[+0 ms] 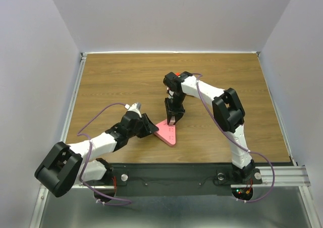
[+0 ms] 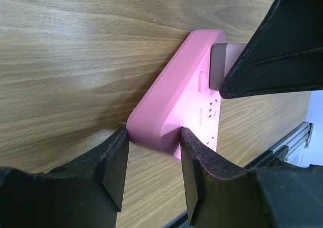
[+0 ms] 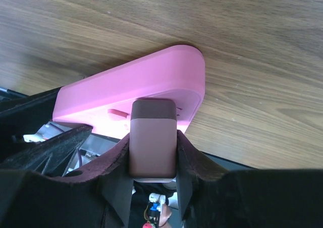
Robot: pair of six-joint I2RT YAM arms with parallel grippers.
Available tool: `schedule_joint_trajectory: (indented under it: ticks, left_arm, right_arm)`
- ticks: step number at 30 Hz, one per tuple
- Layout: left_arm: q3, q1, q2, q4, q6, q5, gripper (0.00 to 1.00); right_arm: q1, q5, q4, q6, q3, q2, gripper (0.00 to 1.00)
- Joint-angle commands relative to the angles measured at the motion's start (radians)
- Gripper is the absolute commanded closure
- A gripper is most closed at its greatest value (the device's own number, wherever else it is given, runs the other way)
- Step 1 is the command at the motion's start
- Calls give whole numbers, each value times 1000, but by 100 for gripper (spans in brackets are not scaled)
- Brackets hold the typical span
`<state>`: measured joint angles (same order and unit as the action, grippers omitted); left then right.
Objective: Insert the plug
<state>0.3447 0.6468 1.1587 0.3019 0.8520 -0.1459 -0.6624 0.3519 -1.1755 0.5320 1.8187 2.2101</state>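
A pink power strip (image 1: 167, 132) lies flat on the wooden table near the front middle. My left gripper (image 1: 150, 126) is shut on its left end; in the left wrist view both fingers (image 2: 113, 160) press the sides of the strip's rounded corner (image 2: 156, 122). My right gripper (image 1: 172, 118) is shut on a brownish-pink plug (image 3: 153, 137), pointing down. The plug's darker front end meets the strip's top face (image 3: 151, 84) near one end. The left wrist view also shows the plug (image 2: 222, 66) standing on the strip behind a black right finger (image 2: 277, 51). The plug's prongs are hidden.
The wooden table (image 1: 126, 81) is walled by white panels at the back and sides. A black and metal rail (image 1: 192, 175) with both arm bases runs along the near edge, close in front of the strip. Purple cables trail along both arms.
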Motion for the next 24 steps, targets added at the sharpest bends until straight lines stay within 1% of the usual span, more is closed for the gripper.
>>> schedule_joint_trajectory:
  ticks: [1,8,11,12,14,15,17,18,20,21,24]
  left_arm:
    - [59,56,9,72,-100,-54,100]
    - [68,73,3,63,-100,-40,100]
    - [68,73,-8,57,-100,-34,100]
    - [66,73,-8,52,-97,-31,100]
    - [62,73,-16,49,-91,-24,100]
    - [54,73,-17,48,-88,-21,100]
    - [50,68,-22,40,-80,-12,100]
    - [47,67,-27,40,-80,-14,100]
    - [45,63,-31,34,-79,-12,100]
    - [43,62,-33,36,-77,-12,100]
    - [42,57,-33,29,-74,-12,100]
  right_arm:
    - [-43,-248,258,-30,-32,154,100]
    - [-65,-269,258,6,5,155,99]
    - [-65,-280,258,13,25,155,95]
    - [-66,-277,260,13,34,157,91]
    - [-66,-272,258,13,37,157,86]
    - [-66,-269,258,11,36,154,79]
    - [-66,-265,258,6,31,142,73]
    - [-66,-264,258,3,28,123,67]
    - [-66,-269,258,2,24,89,61]
    - [-66,-269,258,2,24,74,56]
    - [-66,-271,258,5,34,37,48]
